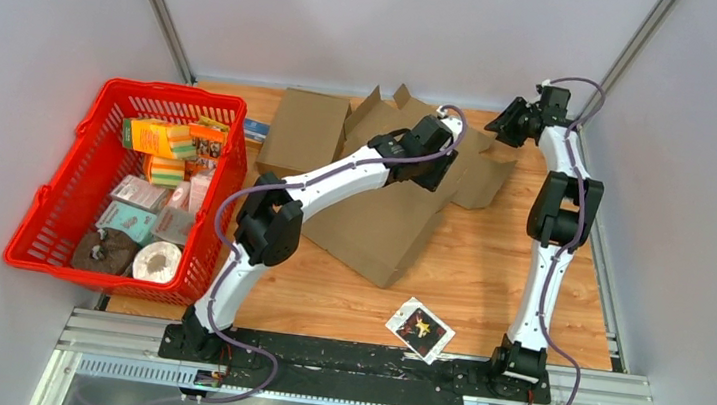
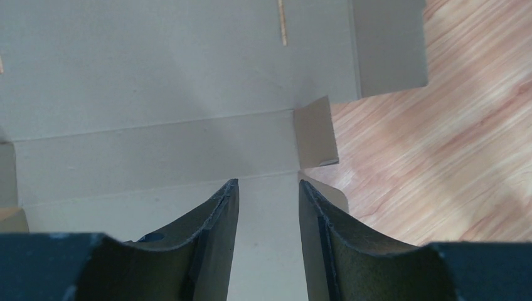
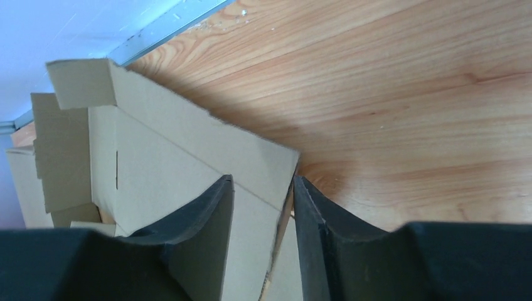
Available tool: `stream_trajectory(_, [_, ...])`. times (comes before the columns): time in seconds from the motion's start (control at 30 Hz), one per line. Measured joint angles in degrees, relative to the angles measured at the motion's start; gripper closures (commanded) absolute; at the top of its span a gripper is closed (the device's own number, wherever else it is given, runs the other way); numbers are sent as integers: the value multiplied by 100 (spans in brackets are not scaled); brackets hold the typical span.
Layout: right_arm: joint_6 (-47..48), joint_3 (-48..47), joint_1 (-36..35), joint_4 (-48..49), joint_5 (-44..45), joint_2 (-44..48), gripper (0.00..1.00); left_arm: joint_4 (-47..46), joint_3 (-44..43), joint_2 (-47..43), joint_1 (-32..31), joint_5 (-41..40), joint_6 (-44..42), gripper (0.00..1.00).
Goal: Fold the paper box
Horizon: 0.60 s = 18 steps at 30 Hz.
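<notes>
With right tool (image 3: 262,183) astride the box (image 3: 157,163) wall, grip unclear, and left tool (image 2: 268,184) parted, empty, over its floor, risks tearing or skewing that wall if pinched off-crease.

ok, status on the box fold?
Left hand open, over an inner panel of the paper box. Right hand straddles a flap edge, grip unclear. Box mostly flat, not folded up. Red basket and packet sit apart from it.

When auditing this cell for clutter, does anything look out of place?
A small printed packet lies askew, alone near the front of the table, apart from the red basket holding the other goods.
</notes>
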<state>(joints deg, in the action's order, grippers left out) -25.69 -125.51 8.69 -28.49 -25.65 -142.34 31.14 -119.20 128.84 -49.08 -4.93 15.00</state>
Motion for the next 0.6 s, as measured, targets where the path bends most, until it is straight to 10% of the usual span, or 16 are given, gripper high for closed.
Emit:
stream_trajectory(0.2, [48,-205,-28,-264,361,-109,49,304,96,-81,118,-50,57,52])
stream_trajectory(0.6, [22,-439,-291,-407,658,-289,97,717,721,-1364,850,-24,227,49])
